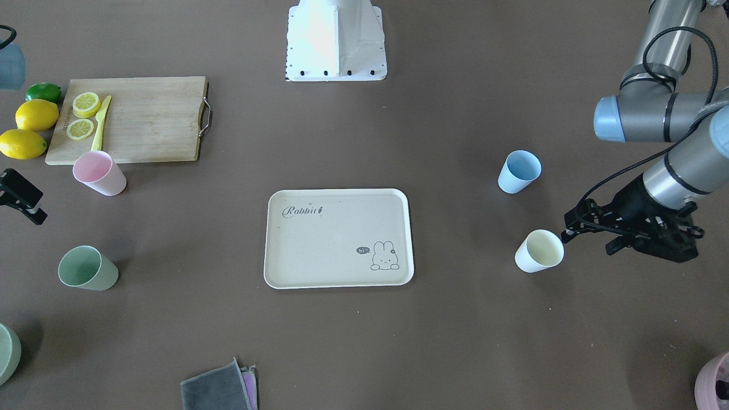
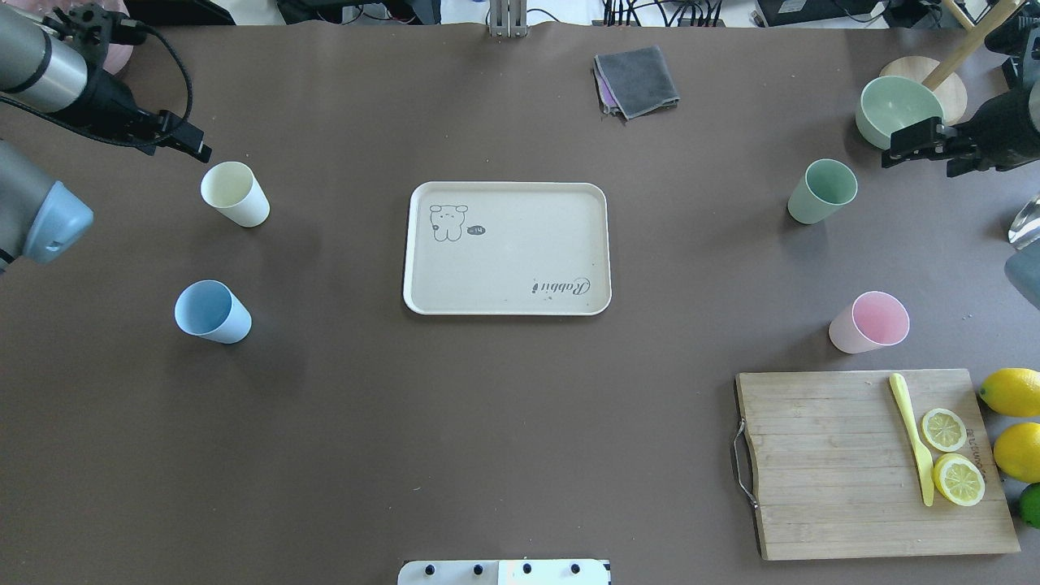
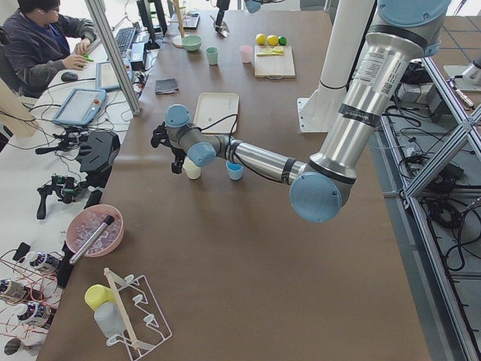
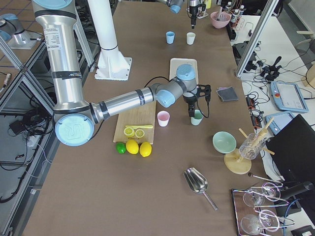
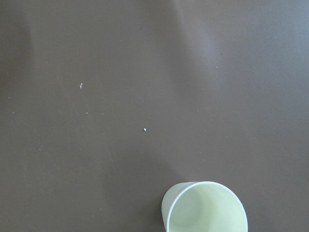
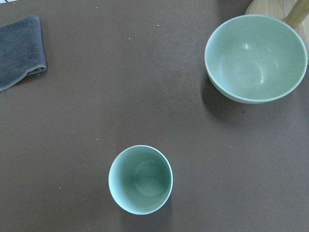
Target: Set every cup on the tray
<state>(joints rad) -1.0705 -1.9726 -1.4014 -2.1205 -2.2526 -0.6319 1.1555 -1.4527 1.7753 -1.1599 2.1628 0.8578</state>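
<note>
The beige tray point(image 1: 336, 250) point(image 2: 520, 244) lies empty at the table's middle. The cream cup point(image 1: 539, 251) point(image 2: 235, 193) point(image 5: 204, 209) and the light blue cup point(image 1: 519, 171) point(image 2: 212, 312) stand upright on my left side. The pale pink cup point(image 1: 99, 173) point(image 2: 869, 322) and the sage green cup point(image 1: 87, 268) point(image 2: 822, 191) point(image 6: 140, 179) stand on my right side. My left gripper point(image 1: 584, 236) point(image 2: 191, 145) is open and empty, just beyond the cream cup. My right gripper point(image 1: 25, 205) point(image 2: 894, 150) is open and empty, beside the green cup.
A wooden cutting board point(image 2: 829, 463) holds lemon slices and a yellow knife; lemons point(image 2: 1011, 392) and a lime lie beside it. A green bowl point(image 2: 898, 110) point(image 6: 256, 58) stands by my right gripper. A grey cloth point(image 2: 638, 80) lies at the far edge. A mauve pot point(image 1: 715, 381) stands beyond my left arm.
</note>
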